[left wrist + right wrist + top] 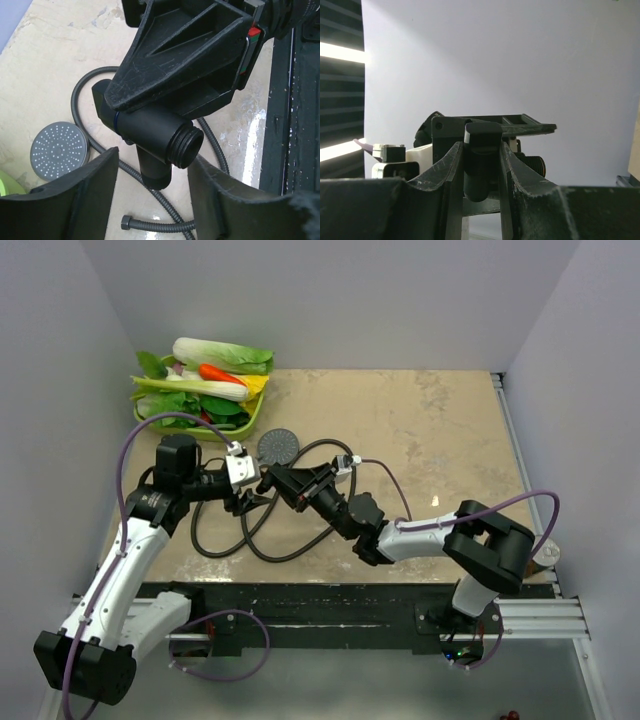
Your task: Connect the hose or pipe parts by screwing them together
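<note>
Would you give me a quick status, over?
Right gripper shut on threaded fitting. Left gripper open by its thread. Hose lying free, unattached. Nothing in the way.

White-and-black arms point(115, 570); purple cables point(122, 470); scuffed black pincer fingers point(75, 195).

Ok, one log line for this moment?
right end effector: shut on black threaded fitting | left end effector: open, at fitting's threaded end | hose, shower head: loose on table

The round shower face point(60, 151) is grey with lots of tiny dots, the hose point(155, 225) is dark grey, the pipe part point(150, 132) is black with a thin blue ring, and the surface point(430, 430) is sandy with pale patches.
</note>
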Controlling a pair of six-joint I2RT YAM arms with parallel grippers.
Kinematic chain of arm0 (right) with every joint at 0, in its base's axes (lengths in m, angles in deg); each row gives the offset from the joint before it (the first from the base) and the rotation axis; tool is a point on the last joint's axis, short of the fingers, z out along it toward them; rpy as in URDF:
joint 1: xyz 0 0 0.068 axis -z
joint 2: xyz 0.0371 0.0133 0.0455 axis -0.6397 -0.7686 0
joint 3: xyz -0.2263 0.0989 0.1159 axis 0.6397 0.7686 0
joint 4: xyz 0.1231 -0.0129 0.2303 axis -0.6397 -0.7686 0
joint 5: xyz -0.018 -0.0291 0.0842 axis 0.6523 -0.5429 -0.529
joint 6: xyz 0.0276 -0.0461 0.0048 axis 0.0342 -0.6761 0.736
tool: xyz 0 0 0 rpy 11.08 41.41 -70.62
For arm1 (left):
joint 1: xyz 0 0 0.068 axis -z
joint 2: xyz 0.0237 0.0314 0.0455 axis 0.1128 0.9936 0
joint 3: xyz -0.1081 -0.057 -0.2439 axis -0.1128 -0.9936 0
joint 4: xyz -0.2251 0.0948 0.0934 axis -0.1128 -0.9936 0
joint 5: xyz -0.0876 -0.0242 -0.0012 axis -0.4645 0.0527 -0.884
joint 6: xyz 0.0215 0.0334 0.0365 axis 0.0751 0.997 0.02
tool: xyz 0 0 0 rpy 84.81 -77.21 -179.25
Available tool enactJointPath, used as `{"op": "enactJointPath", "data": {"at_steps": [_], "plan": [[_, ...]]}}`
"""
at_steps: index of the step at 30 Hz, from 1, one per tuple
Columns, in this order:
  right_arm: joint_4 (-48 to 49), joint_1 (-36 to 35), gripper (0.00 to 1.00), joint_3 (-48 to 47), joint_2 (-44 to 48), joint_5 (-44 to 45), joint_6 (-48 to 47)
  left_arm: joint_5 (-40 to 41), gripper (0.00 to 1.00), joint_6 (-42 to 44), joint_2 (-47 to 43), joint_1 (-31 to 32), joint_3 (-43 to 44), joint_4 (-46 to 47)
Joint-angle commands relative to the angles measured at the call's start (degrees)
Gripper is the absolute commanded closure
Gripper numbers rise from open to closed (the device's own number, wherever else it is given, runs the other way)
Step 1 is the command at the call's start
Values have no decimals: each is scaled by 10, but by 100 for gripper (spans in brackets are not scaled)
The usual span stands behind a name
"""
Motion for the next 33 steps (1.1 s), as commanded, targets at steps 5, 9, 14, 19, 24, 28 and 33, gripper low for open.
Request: {"op": "enactJointPath", "data": {"at_steps": [5,9,14,19,24,28,33], "plan": [[296,-15,100,-32,-13,21,23,-2,83,-5,-3,0,24,40],[278,-16,100,0,12,23,10,10,100,4,-5,-1,31,31],[47,29,71,34,130,-65,-24,65,100,16,-10,-1,36,29],[-364,83,50,-53,242,-171,-156,180,100,122,-40,0,4,33],[-532,91,47,-164,219,-218,-228,248,100,211,-73,2,-17,32],[-558,92,47,-186,188,-233,-243,263,100,248,-106,4,-29,33],[-598,90,48,-219,152,-245,-266,231,100,260,-111,3,-8,-11]]}}
